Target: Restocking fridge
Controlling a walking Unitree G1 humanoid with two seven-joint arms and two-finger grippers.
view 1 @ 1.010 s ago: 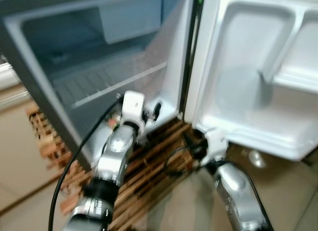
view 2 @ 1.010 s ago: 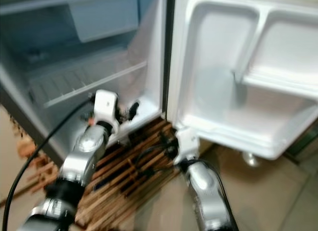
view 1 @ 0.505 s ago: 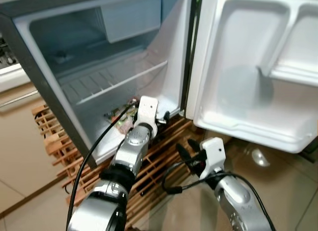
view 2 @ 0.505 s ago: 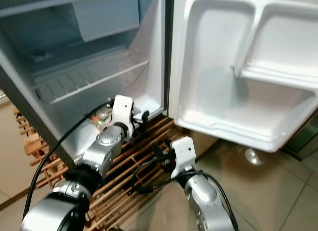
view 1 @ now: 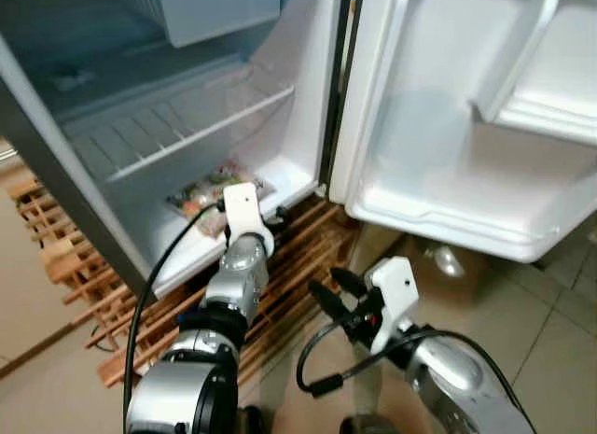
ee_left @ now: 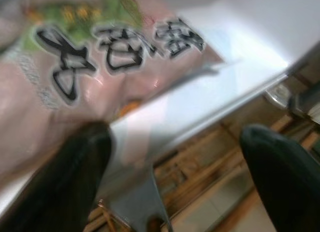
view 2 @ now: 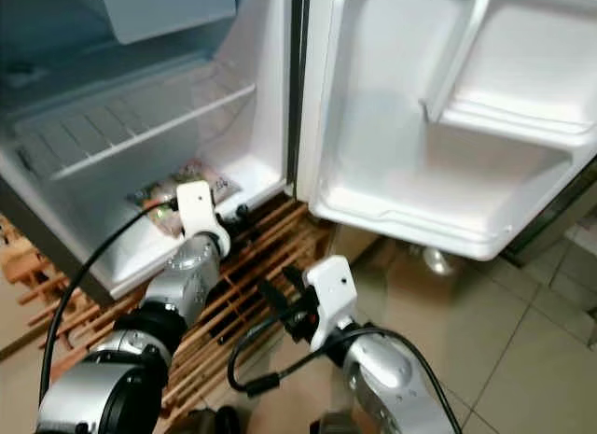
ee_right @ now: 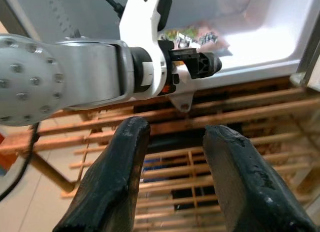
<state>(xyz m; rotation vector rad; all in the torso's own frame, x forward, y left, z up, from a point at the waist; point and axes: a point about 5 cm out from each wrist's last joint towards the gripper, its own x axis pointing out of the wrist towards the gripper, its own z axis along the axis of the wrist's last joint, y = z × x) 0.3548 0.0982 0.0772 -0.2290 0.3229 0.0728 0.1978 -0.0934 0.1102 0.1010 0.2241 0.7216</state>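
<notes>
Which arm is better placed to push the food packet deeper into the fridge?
Left. The left gripper is open at the fridge floor beside the packet; the right gripper hangs lower, over the wooden rack.

The floor (view 2: 522, 359) has large beige tiles with thin dark lines between them. A rack of wooden slats (view 1: 289, 266) lies on it, low and a little tilted. At the left edge stands a pale cabinet front (view 1: 19, 294). The light is soft and even.

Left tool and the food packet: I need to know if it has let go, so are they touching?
Cannot tell. In the left wrist view the left tool stands open at the fridge floor's edge, but one finger overlaps the packet with no clear gap or contact.
</notes>
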